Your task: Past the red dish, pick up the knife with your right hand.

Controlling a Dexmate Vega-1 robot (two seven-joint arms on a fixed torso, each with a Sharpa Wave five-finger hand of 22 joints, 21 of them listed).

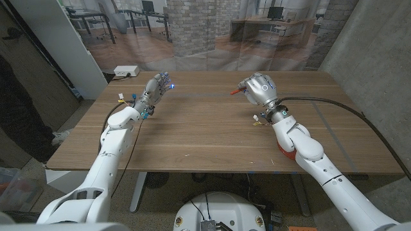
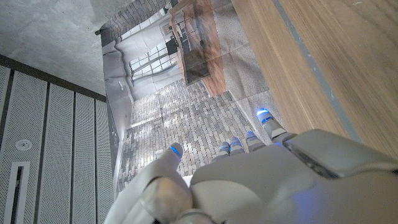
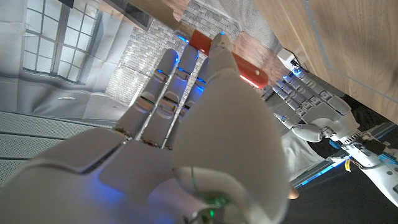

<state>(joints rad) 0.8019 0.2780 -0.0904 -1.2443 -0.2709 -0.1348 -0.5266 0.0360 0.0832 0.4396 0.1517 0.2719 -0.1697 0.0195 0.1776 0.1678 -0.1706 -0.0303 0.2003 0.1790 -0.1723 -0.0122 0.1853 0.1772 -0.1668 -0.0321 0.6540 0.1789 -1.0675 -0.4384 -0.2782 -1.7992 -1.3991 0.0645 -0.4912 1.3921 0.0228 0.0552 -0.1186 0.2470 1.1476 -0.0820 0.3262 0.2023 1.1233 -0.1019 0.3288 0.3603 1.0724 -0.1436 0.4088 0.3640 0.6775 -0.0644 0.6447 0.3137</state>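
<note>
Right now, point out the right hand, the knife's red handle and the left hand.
right hand [image 1: 258, 88], head view, back of the hand.
knife's red handle [image 3: 231, 62], right wrist view, red side past the fingers.
left hand [image 1: 156, 88], head view, palm area.

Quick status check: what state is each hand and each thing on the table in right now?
right hand: raised over the table, holds a red-handled thing.
red-handled thing: in the right hand's fingers, off the table; blade hidden, so I cannot confirm it is the knife.
left hand: holds nothing, fingers apart.
white box: lies at the table's far left edge, untouched.
red dish: mostly hidden under the right forearm.
</note>
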